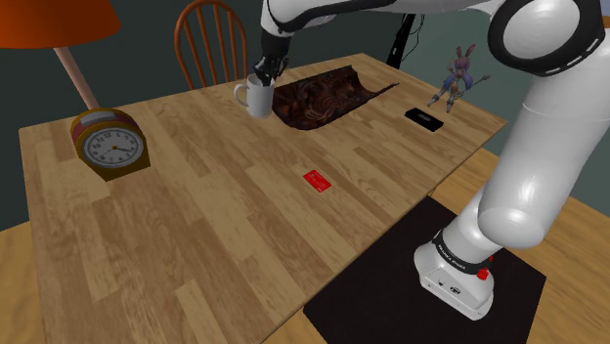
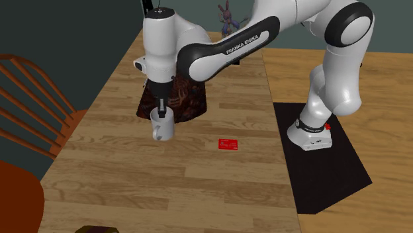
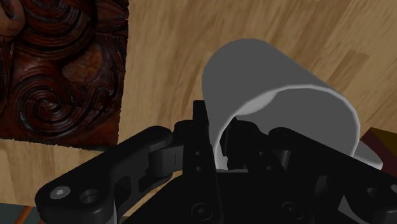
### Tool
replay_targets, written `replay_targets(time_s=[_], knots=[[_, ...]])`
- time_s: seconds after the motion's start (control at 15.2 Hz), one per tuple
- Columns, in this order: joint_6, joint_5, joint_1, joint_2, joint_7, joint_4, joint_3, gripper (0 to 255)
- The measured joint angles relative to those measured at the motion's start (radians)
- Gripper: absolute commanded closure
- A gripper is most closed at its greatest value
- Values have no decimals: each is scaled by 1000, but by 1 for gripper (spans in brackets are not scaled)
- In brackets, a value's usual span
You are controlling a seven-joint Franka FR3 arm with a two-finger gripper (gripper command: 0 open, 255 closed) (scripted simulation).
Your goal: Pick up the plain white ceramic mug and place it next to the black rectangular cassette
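The white mug stands upright near the table's far edge, just beside a dark carved brown slab. My gripper comes down onto its rim from above. In the wrist view the gripper is shut on the mug, one finger outside the wall and one inside. From the second exterior view the mug hangs under the gripper; whether its base touches the wood I cannot tell. The black cassette lies flat beyond the slab, toward the shoulder view's right.
A red card lies mid-table. A wooden clock and a lamp stand at the shoulder view's left. A bunny figurine stands behind the cassette. A wooden chair is behind the mug. The stand sits on a black mat.
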Motion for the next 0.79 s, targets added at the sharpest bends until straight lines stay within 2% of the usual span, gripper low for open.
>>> replay_targets(time_s=[0.53,0.79], knots=[[-99,2,1,-14,0,85,1,255],[-81,25,-38,-94,-57,-14,-15,255]])
